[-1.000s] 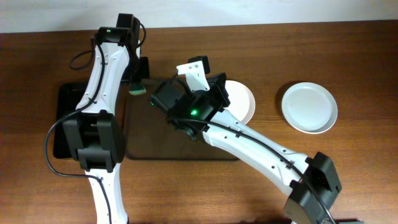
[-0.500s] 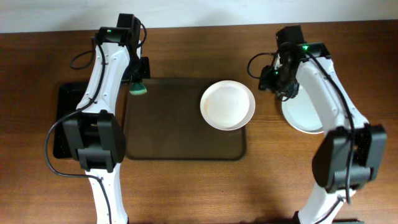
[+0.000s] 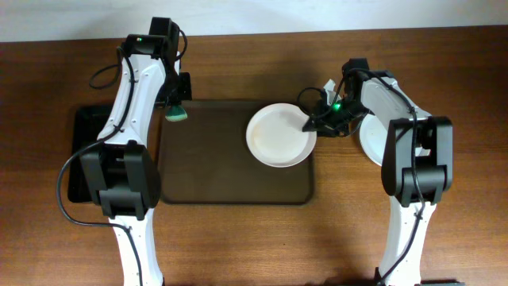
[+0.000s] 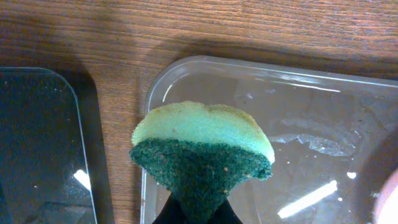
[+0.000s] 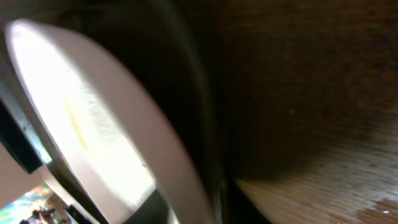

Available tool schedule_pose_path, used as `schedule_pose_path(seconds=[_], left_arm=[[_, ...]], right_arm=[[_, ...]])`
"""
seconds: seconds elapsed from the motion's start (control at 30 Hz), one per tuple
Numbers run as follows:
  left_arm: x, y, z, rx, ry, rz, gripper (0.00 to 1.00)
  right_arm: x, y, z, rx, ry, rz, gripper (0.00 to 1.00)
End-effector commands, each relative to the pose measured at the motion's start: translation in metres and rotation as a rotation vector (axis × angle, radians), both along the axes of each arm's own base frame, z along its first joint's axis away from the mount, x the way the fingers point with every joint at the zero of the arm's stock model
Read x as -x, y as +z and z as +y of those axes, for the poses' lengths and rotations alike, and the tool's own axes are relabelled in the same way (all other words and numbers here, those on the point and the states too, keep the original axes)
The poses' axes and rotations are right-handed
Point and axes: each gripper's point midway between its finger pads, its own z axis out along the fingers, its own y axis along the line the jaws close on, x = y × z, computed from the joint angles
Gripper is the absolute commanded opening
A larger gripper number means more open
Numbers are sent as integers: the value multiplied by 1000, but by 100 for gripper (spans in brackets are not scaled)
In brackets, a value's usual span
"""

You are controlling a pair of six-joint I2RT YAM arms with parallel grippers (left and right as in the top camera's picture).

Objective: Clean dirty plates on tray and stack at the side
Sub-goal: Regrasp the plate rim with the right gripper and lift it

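A white plate (image 3: 274, 137) lies on the upper right part of the dark-brown tray (image 3: 214, 171). My right gripper (image 3: 312, 125) is at the plate's right rim and closing on it. In the right wrist view the plate (image 5: 81, 118) fills the left side, blurred and close. A second white plate (image 3: 371, 144) lies on the table right of the tray, partly hidden by my right arm. No third plate shows. My left gripper (image 4: 198, 214) is shut on a green-and-yellow sponge (image 4: 202, 146) and holds it over the tray's top left corner (image 3: 175, 114).
A smaller black tray (image 3: 79, 131) lies left of the brown tray, and it also shows in the left wrist view (image 4: 43, 143). The brown tray's rim (image 4: 261, 65) shows glossy there. Wooden table surrounds both. My left arm stretches along the gap between the trays.
My right arm has come from over the right-hand plate to the tray plate's right rim. That plate has shifted a little to the left. The left arm and sponge have not moved.
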Motion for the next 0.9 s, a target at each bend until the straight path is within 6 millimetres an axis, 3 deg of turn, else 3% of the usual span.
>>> schedule_pose_path(seconds=[0.0, 0.13, 0.23, 0.4, 0.5, 0.63, 0.77, 0.87], left_arm=[[-1, -3, -1, 12, 11, 2, 1], [-1, -3, -1, 12, 11, 2, 1], [-1, -3, -1, 12, 11, 2, 1], [-1, -3, -1, 12, 11, 2, 0], [-2, -3, -1, 12, 11, 1, 0], [-1, -3, -1, 12, 11, 2, 0], [-1, -3, -1, 12, 11, 2, 0], [-1, -3, -1, 12, 11, 2, 0]], right_arm=[[0, -4, 2, -29, 2, 10, 4], [0, -1, 2, -29, 2, 7, 4], [-5, 14, 2, -26, 3, -33, 4], [-9, 49, -27, 171, -13, -129, 4], [-3, 49, -32, 207, -10, -109, 16], [-2, 44, -32, 277, 13, -113, 20], [3, 41, -14, 315, 44, -112, 28], [6, 35, -11, 471, -21, -88, 33]])
